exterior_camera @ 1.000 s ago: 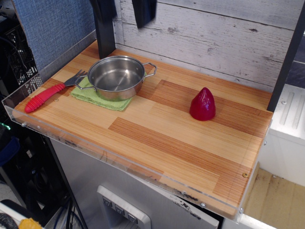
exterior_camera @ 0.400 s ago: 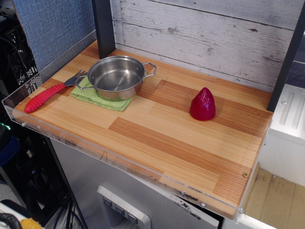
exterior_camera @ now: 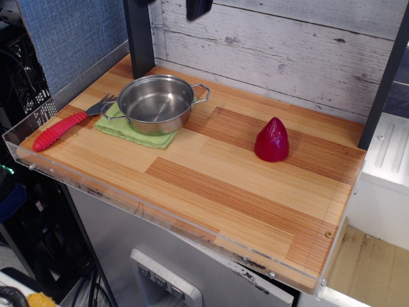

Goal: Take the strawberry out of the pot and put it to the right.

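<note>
The strawberry (exterior_camera: 271, 139) is a glossy dark-red cone. It stands upright on the wooden tabletop, well to the right of the pot and apart from it. The pot (exterior_camera: 155, 102) is a small shiny steel pot with wire loop handles, and it is empty. It rests partly on a green cloth (exterior_camera: 131, 131). Only a dark tip of my gripper (exterior_camera: 198, 7) shows at the top edge, high above the table and behind the pot. I cannot see whether its jaws are open or shut. It holds nothing that I can see.
A fork with a red handle (exterior_camera: 59, 130) lies left of the pot, its tines against the cloth. A black post (exterior_camera: 138, 35) stands at the back left. A clear acrylic rim (exterior_camera: 115, 198) runs along the table's front and left edges. A white plank wall stands behind.
The dark gripper tip was larger at the top a second ago, went out of view, and now shows again as a small piece at the top edge. The strawberry and pot have not moved.
</note>
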`<state>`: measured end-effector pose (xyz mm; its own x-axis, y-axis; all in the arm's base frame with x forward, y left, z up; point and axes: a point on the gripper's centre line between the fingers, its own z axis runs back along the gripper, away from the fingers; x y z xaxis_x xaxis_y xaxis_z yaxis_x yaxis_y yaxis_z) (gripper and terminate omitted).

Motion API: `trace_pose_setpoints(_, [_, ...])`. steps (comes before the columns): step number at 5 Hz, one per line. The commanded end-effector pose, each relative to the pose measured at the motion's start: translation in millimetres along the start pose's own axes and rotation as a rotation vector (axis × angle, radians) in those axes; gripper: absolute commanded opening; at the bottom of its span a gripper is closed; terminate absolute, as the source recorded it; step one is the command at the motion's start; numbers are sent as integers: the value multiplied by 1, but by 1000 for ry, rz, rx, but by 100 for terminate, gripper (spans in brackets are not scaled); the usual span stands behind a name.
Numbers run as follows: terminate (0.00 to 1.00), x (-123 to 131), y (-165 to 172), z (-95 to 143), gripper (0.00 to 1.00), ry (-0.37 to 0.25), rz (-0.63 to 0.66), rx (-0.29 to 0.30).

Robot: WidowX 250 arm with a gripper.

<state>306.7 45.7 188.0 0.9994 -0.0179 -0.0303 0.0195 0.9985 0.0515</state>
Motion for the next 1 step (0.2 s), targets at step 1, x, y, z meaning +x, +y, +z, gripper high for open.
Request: trace_pose_setpoints(1, [100,-2,19,-22,100,-26,34,39])
